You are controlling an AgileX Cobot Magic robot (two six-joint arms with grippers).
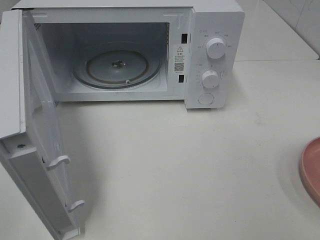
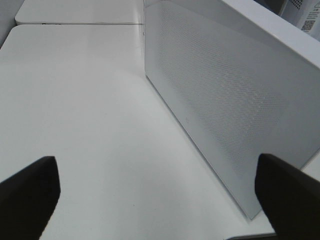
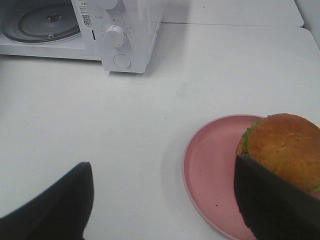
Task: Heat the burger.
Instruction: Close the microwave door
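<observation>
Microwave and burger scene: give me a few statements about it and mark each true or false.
1. The microwave door stands open. True.
2. The burger is on the glass turntable. False: it sits on the pink plate, and the turntable is bare.
3. The right gripper is open, holding nothing. True.
4. The plate touches the microwave. False: bare table lies between them.
5. The left gripper is clamped on the door. False: it is open, grasping nothing.
</observation>
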